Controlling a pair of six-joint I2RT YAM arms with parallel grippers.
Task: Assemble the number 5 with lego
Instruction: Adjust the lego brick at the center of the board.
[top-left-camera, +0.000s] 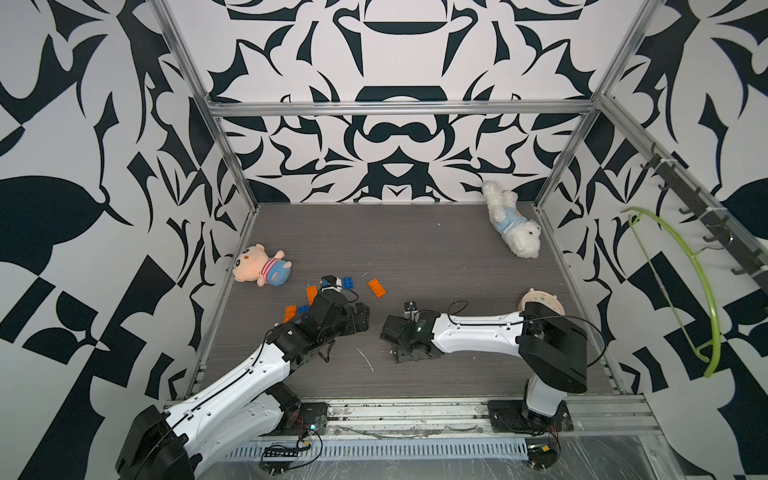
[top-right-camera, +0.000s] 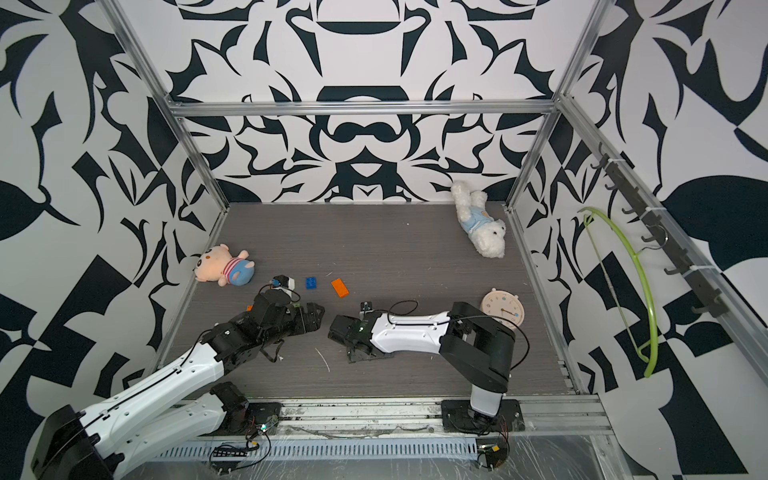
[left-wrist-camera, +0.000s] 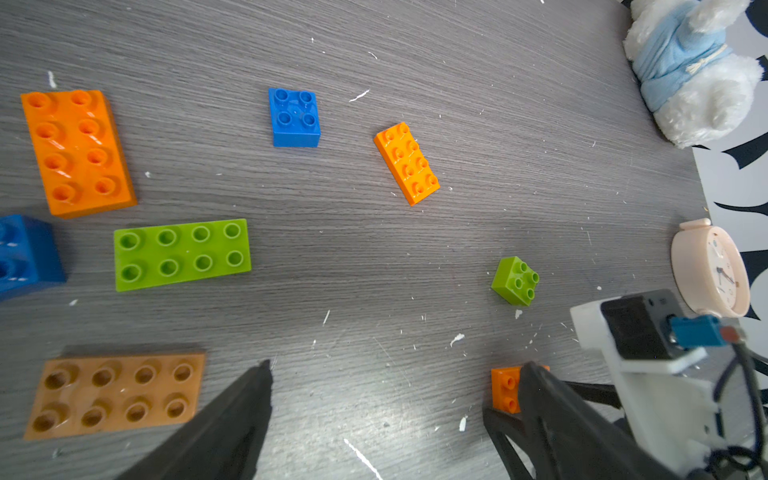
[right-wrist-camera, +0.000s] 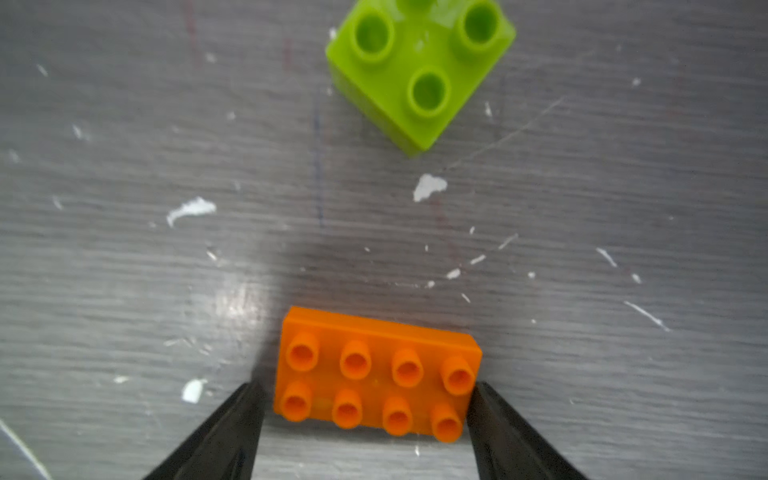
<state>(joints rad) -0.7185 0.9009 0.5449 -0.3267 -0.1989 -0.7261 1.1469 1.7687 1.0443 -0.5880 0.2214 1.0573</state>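
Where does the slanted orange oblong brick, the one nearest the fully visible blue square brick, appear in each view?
Top view: orange oblong brick near picture centre, slightly below.
Top view: left of centre, slightly below.
Left wrist: upper middle.
Right wrist: not in it.
Shared landmark: blue square brick beside it, not touching.
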